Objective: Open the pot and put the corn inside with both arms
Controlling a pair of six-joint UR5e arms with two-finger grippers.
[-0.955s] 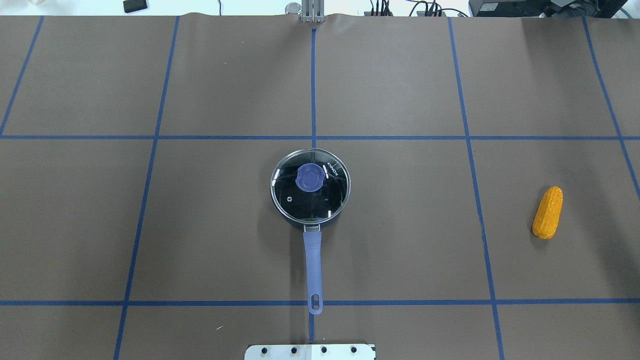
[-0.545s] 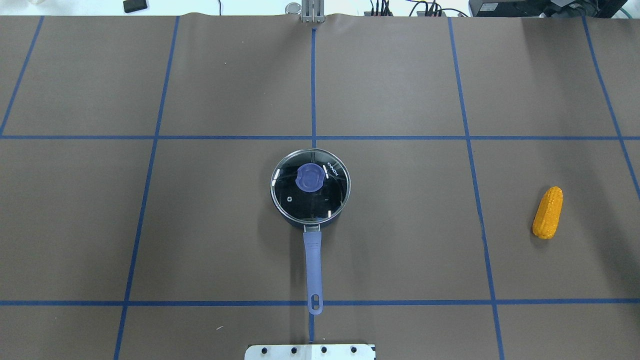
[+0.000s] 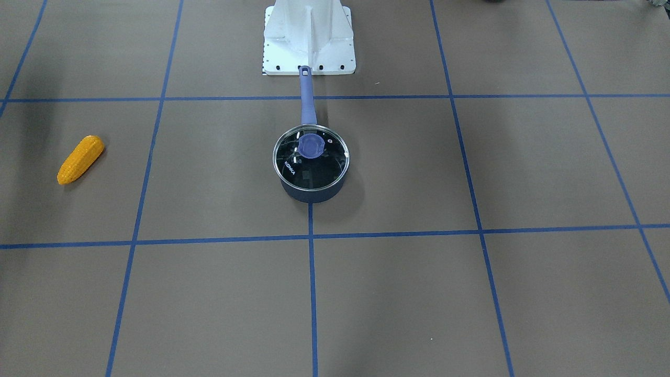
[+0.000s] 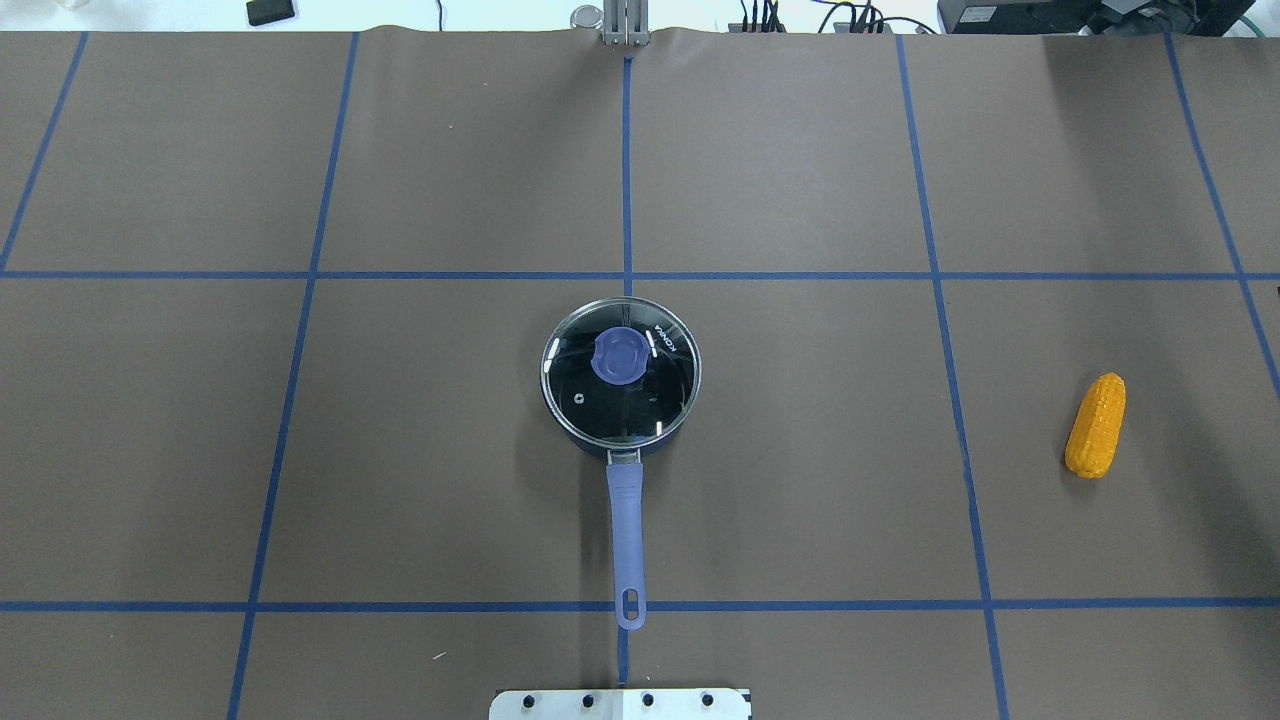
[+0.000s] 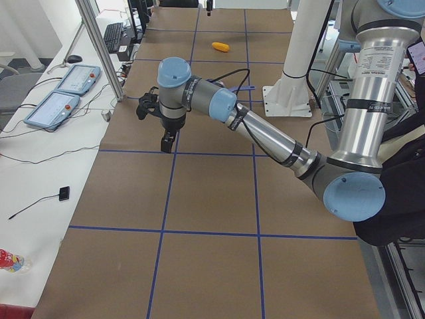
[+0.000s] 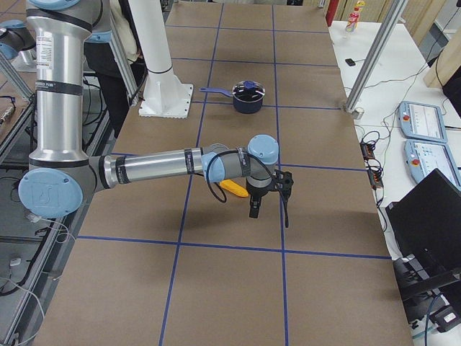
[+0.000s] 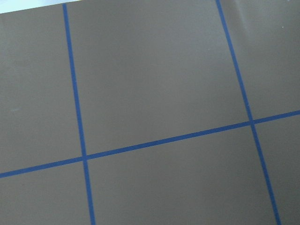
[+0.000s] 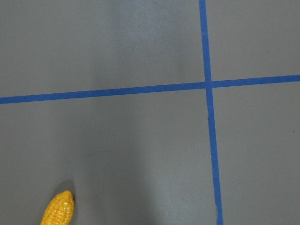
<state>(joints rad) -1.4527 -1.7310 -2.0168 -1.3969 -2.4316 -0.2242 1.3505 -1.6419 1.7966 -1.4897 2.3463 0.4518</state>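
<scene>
The pot (image 4: pixel 627 520) stands at the table's middle with its long periwinkle handle toward the robot's base. The clear glass lid (image 4: pixel 655 395) with a blue knob (image 4: pixel 619 356) sits on it. The pot also shows in the front view (image 3: pixel 309 195) and the right side view (image 6: pixel 247 103). The corn (image 4: pixel 1096 425) lies far right of the pot, and it shows in the front view (image 3: pixel 80 159) and at the bottom left of the right wrist view (image 8: pixel 58 208). My left gripper (image 5: pixel 166 141) hangs over bare table at the left end. My right gripper (image 6: pixel 261 205) hangs close beside the corn (image 6: pixel 234 188). I cannot tell whether either is open or shut.
The white base plate (image 4: pixel 620 703) sits just behind the handle's end. Blue tape lines grid the brown table cover. Metal posts (image 5: pixel 99 53) and teach pendants (image 6: pixel 425 119) stand beyond the table's far edge. The left wrist view shows only bare table cover and tape.
</scene>
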